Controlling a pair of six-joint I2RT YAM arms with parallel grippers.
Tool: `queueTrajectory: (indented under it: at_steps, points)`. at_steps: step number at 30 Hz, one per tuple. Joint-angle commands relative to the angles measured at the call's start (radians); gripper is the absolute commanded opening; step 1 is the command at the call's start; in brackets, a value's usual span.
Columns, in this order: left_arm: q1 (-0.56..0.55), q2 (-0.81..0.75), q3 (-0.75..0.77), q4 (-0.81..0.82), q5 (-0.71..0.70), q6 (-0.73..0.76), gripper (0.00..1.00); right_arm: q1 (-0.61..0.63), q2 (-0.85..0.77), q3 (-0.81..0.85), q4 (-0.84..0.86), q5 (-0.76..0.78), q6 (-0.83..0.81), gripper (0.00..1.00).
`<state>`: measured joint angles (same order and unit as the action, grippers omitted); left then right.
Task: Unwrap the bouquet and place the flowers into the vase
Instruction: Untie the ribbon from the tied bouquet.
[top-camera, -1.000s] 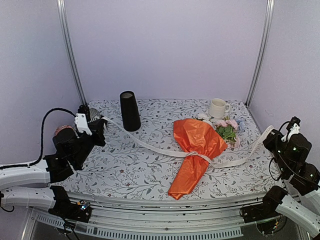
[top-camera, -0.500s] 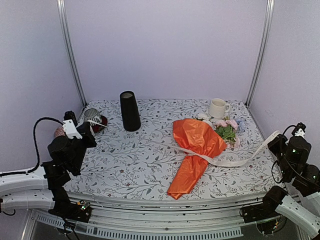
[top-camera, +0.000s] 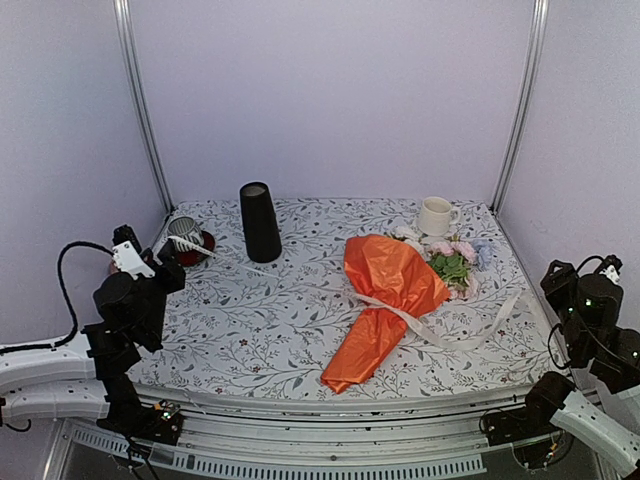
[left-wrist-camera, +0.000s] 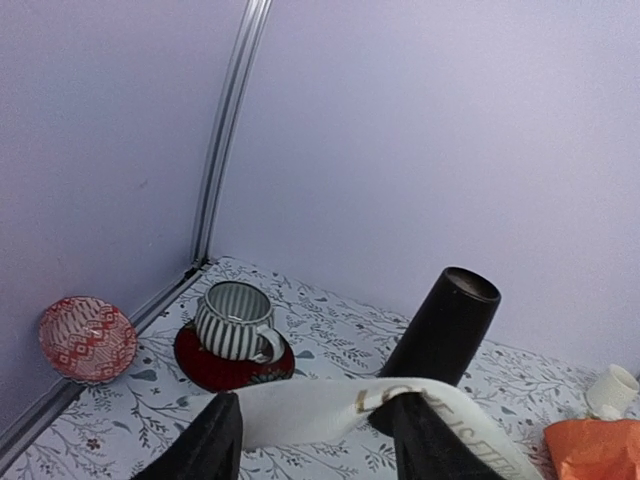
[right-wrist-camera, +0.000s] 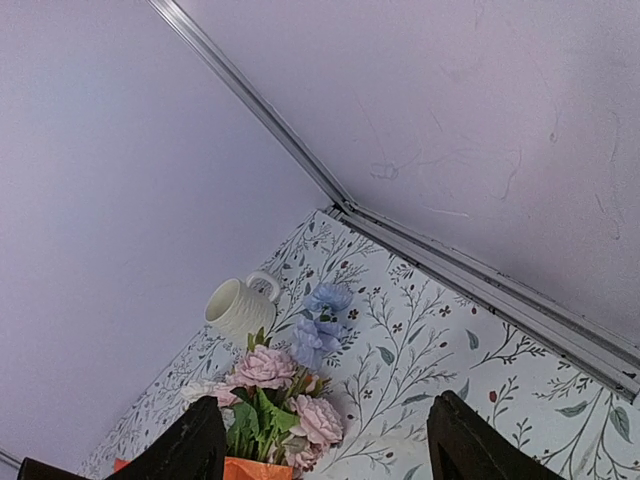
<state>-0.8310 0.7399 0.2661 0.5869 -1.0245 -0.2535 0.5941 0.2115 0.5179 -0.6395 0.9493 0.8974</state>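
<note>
The bouquet (top-camera: 385, 298) lies on the table right of centre, an orange paper cone with its point toward the near edge. Its flowers (top-camera: 452, 258) show at the far end, and pink and blue blooms (right-wrist-camera: 300, 385) are in the right wrist view. The whitish ribbon (top-camera: 300, 284) trails slack from the cone to both sides. The black vase (top-camera: 260, 222) stands upright at the back left. My left gripper (top-camera: 152, 265) is open at the left edge, with the ribbon (left-wrist-camera: 330, 408) draped loosely across its fingers. My right gripper (top-camera: 560, 280) is open and empty at the right edge.
A striped cup on a red saucer (top-camera: 186, 238) stands left of the vase (left-wrist-camera: 445, 325). A red patterned bowl (left-wrist-camera: 87, 338) sits by the left wall. A white mug (top-camera: 435, 215) stands at the back right, behind the flowers.
Both grippers have opened and let the ribbon ends go. The sagging ribbon is falling toward the table. Both arms have drawn outward, and the cone's point has shifted slightly left.
</note>
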Motion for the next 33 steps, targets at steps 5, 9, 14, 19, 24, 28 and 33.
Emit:
queueTrajectory:
  at_steps: [5, 9, 14, 19, 24, 28, 33]
  points:
    - [0.001, 0.02, 0.047, -0.233, -0.393, -0.35, 0.63, -0.005, 0.006, 0.062, -0.094, 0.043, 0.065, 0.74]
    - [0.001, 0.043, 0.141, -0.676, -0.468, -0.771, 0.82, -0.005, -0.01, 0.049, -0.067, 0.024, 0.051, 0.73]
    - [0.001, 0.076, 0.159, -0.616, -0.379, -0.658, 0.82, -0.005, -0.003, 0.001, 0.12, -0.117, -0.104, 0.7]
    - [0.004, 0.126, 0.048, 0.03, 0.253, 0.109, 0.77, -0.005, 0.087, -0.03, 0.28, -0.317, -0.262, 0.7]
    - [0.003, 0.2, 0.065, 0.051, 0.725, 0.182, 0.78, -0.005, 0.245, -0.027, 0.413, -0.617, -0.433, 0.72]
    - [0.004, 0.32, 0.132, 0.025, 0.874, 0.204, 0.8, -0.004, 0.417, 0.012, 0.441, -0.765, -0.511, 0.74]
    - [0.002, 0.457, 0.202, 0.011, 1.059, 0.201, 0.76, -0.004, 0.612, 0.046, 0.505, -0.978, -0.59, 0.65]
